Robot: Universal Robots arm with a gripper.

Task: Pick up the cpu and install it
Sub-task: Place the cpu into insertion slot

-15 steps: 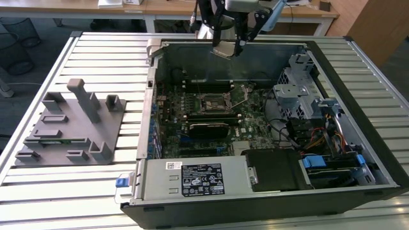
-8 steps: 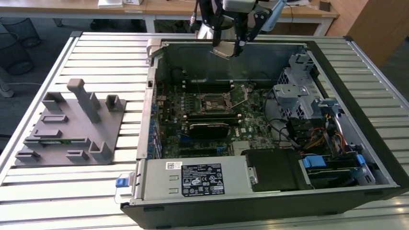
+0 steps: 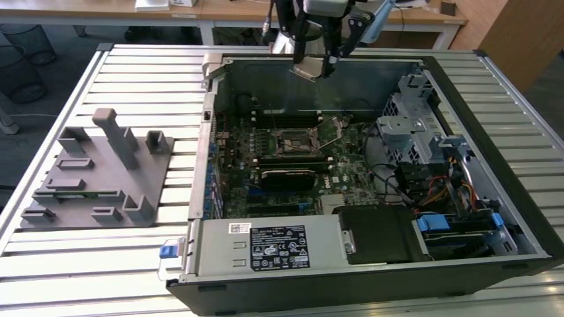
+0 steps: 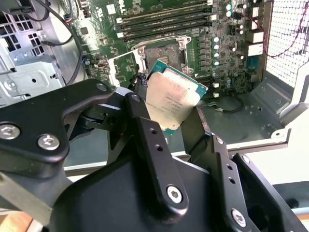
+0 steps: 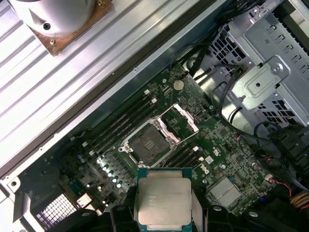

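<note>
The cpu [image 3: 307, 70], a flat square chip with a silvery top and teal-green rim, hangs tilted in my gripper [image 3: 315, 66], which is shut on its edges. It is high above the open computer case [image 3: 493, 218], near the case's far wall. In the second wrist view the cpu [image 4: 175, 100] sits between two black fingers [image 4: 141, 104], with the gripper [image 4: 169, 110] shut around it. Below it lies the open motherboard socket [image 4: 161, 53] with its metal frame lifted. The first wrist view has the cpu [image 5: 164, 198] in the gripper [image 5: 164, 209], a short way from the socket [image 5: 147, 141]. In the exterior view the socket [image 3: 295, 140] is mid-board.
A grey plastic holder block [image 3: 97, 175] with upright posts stands on the slatted table [image 3: 132, 72] at the exterior view's left. Inside the case are a metal drive cage [image 3: 414, 125], cables [image 3: 440, 191] and a power supply [image 3: 264, 247]. Memory slots [image 4: 164, 19] flank the socket.
</note>
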